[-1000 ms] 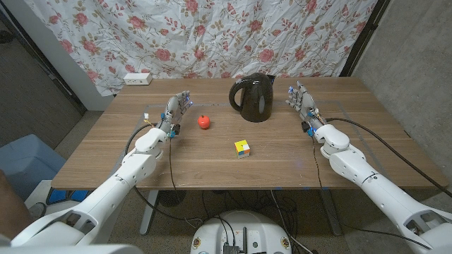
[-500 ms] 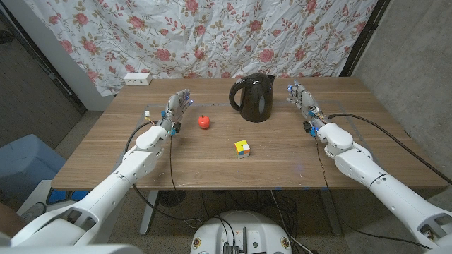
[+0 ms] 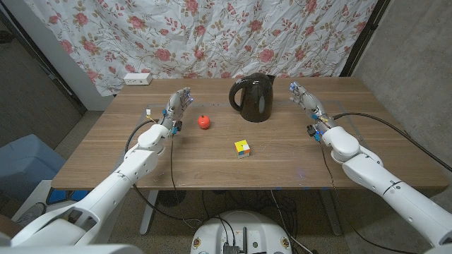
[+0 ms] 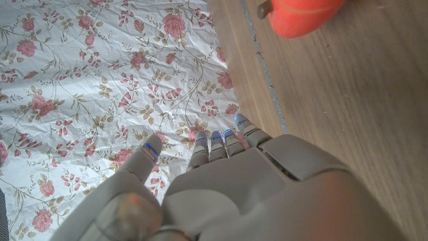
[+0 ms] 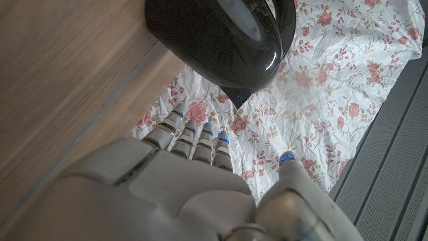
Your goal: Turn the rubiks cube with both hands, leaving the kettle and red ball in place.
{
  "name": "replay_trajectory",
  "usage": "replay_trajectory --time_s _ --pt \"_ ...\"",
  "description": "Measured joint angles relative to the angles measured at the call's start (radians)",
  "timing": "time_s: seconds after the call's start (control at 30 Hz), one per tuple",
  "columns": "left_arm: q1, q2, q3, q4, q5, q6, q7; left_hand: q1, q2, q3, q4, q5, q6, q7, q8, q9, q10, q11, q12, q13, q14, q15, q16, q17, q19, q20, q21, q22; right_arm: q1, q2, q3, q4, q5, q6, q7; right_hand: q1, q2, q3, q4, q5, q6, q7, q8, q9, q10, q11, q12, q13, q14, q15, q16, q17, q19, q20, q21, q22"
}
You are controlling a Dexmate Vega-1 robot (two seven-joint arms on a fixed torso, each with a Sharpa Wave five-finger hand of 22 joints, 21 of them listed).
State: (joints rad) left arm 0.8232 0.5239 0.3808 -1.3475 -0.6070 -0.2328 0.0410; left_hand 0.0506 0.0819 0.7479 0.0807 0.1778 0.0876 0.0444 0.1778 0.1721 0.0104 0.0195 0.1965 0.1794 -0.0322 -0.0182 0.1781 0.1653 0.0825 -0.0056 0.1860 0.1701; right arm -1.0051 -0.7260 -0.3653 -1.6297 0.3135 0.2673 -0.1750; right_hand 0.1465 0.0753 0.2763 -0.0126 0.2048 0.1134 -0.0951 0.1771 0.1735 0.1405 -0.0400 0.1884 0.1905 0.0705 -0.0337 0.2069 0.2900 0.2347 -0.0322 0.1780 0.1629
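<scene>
A small rubiks cube point(image 3: 242, 148) with yellow, white and blue faces sits on the wooden table point(image 3: 212, 166) near the middle, in front of the black kettle point(image 3: 252, 98). The red ball point(image 3: 204, 121) lies left of the kettle. My left hand point(image 3: 175, 109) is raised just left of the ball, fingers spread, holding nothing. My right hand point(image 3: 306, 102) hovers right of the kettle, fingers extended and empty. Both hands are well apart from the cube. The left wrist view catches the red ball point(image 4: 304, 15); the right wrist view shows the kettle point(image 5: 221, 37).
A white power strip point(image 3: 137, 78) lies at the table's back left corner. A floral curtain point(image 3: 212, 35) hangs behind the table. Cables trail from both arms across the table's sides. A blue bin point(image 3: 18, 166) stands on the floor at the left.
My right hand has drifted slightly to the right and tilted, away from the kettle. The left hand has barely shifted. Cube, ball and kettle have not moved.
</scene>
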Motion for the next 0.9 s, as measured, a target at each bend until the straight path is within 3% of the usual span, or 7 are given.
replay_trajectory --time_s 0.43,0.57,0.9 --pt "0.014 0.010 -0.001 -0.037 0.016 0.008 0.032 -0.004 0.004 0.004 -0.004 0.004 0.000 0.000 0.000 0.000 0.000 0.000 0.000 -0.003 0.005 -0.005 0.000 0.000 0.000 0.000 0.000 0.000 -0.059 -0.072 0.013 -0.089 -0.132 -0.012 -0.031 0.019 0.005 0.011 -0.025 0.000 -0.036 -0.036 -0.004 -0.001 -0.032 -0.014 -0.008 -0.005 0.001 -0.002 -0.007 -0.023 -0.032 0.007 0.000 0.000" --pt "0.021 0.016 -0.005 -0.049 0.018 0.012 0.040 -0.004 0.004 0.004 -0.004 0.004 0.004 -0.004 0.000 0.000 0.004 -0.004 0.000 -0.003 0.005 -0.005 0.000 0.000 0.000 0.000 0.000 0.000 -0.073 -0.101 0.015 -0.125 -0.181 -0.030 -0.031 0.030 -0.007 0.011 -0.033 0.000 -0.046 -0.046 -0.004 -0.001 -0.032 -0.014 -0.008 -0.005 -0.003 -0.006 -0.007 -0.027 -0.036 0.011 0.000 0.000" --pt "0.031 0.022 -0.011 -0.060 0.023 0.013 0.051 -0.004 0.004 0.004 -0.012 0.004 0.007 -0.007 0.003 0.000 0.011 -0.011 0.000 -0.003 0.008 -0.008 0.000 0.000 0.005 -0.005 0.000 0.000 -0.101 -0.170 0.017 -0.214 -0.272 -0.080 -0.012 0.030 -0.007 0.012 -0.051 -0.007 -0.098 -0.070 -0.008 -0.001 -0.061 -0.032 -0.008 -0.005 -0.050 0.017 -0.019 -0.039 -0.075 0.025 -0.005 0.002"
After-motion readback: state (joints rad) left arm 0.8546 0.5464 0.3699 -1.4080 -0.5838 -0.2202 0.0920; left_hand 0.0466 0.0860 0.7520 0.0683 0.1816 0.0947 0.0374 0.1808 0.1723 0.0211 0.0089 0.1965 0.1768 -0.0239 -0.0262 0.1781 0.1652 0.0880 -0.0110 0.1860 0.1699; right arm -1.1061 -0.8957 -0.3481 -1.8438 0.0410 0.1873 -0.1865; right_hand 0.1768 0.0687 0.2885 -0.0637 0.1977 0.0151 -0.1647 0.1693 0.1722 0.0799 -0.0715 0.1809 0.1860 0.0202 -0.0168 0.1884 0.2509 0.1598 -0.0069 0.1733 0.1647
